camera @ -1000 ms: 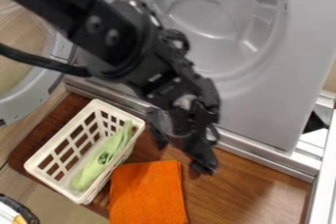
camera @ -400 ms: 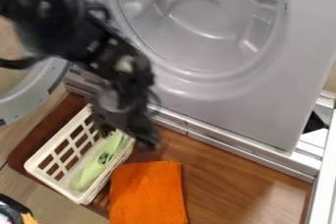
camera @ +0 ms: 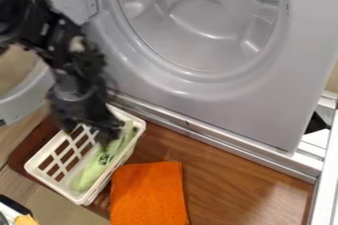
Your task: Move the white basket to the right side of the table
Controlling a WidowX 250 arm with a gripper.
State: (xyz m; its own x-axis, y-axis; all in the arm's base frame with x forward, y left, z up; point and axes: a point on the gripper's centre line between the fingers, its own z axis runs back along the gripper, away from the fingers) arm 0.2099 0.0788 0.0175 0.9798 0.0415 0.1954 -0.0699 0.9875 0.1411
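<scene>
White basket [camera: 54,185] not delivered yet
It's left on the bench [camera: 231,169], fingers [camera: 109,135] apart above it; grab and carry both remain, imo.

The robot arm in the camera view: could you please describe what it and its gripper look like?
The arm is black, with bulky, rounded joints and small paler details. A whitish patch shows above the gripper, which is also black and has two dark fingers.
</scene>
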